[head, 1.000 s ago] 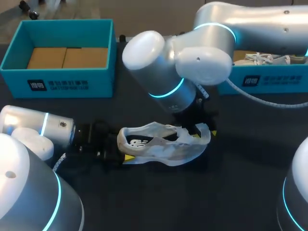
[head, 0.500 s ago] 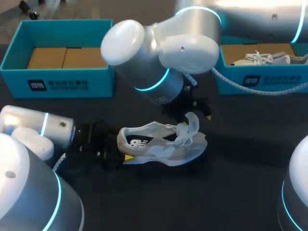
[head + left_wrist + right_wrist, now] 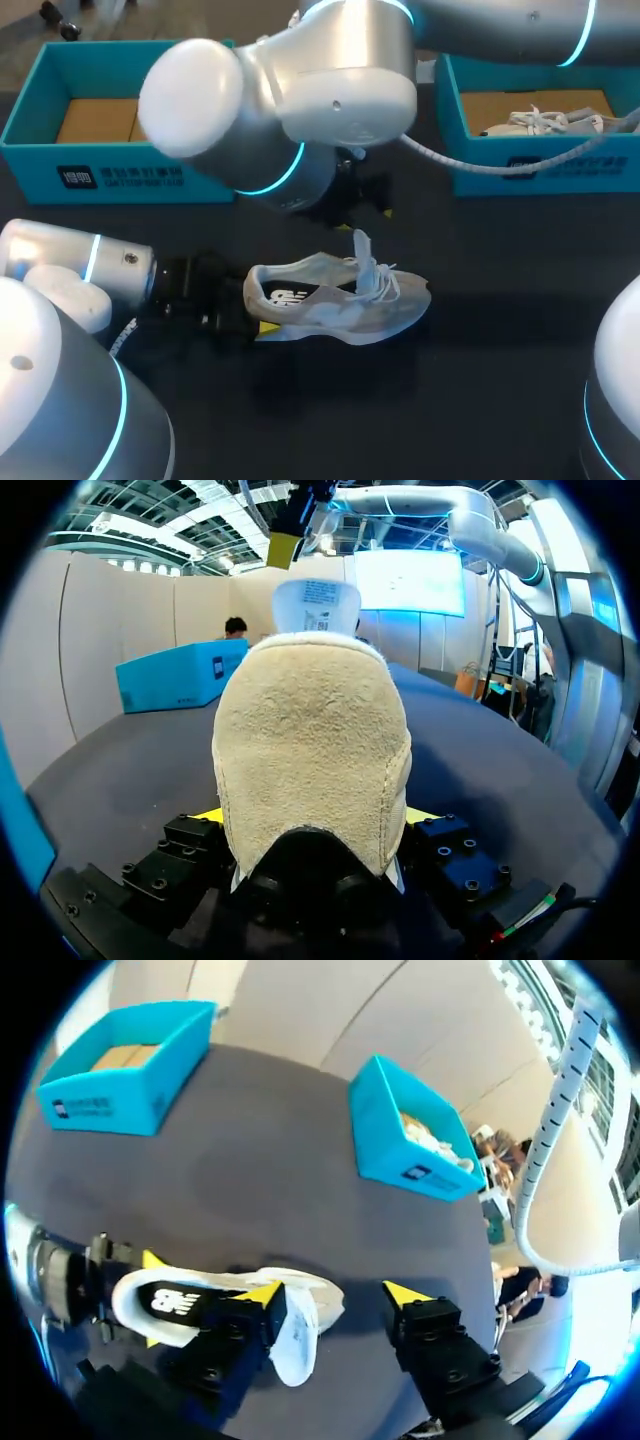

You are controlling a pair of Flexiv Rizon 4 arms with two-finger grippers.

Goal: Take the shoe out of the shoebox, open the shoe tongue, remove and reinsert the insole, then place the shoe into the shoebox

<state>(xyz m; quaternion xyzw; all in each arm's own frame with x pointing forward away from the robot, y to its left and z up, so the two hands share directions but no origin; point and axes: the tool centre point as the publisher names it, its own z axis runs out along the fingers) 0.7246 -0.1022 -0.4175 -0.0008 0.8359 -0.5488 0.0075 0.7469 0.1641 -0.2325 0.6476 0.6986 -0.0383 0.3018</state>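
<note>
A white and grey shoe [image 3: 340,300] stands on its sole on the dark table, toe to the right. Its tongue [image 3: 360,245] stands up, with laces loose. My left gripper [image 3: 258,312] is shut on the heel; in the left wrist view the suede heel [image 3: 310,750] fills the space between the fingers of this gripper [image 3: 315,815]. My right gripper [image 3: 365,200] hangs above and behind the shoe, open. In the right wrist view that gripper [image 3: 335,1295] is over the shoe [image 3: 175,1300], and the tongue [image 3: 298,1338] lies against one finger only.
A teal shoebox [image 3: 120,170] with a cardboard insert stands at the back left. A second teal box [image 3: 540,165] at the back right holds another white shoe [image 3: 540,122]. My right arm's big elbow [image 3: 280,100] hangs over the table's middle.
My right gripper pulled the tongue upward, let it go and rose back and to the left. The tongue now stands upright. The left gripper and shoe have stayed put.
</note>
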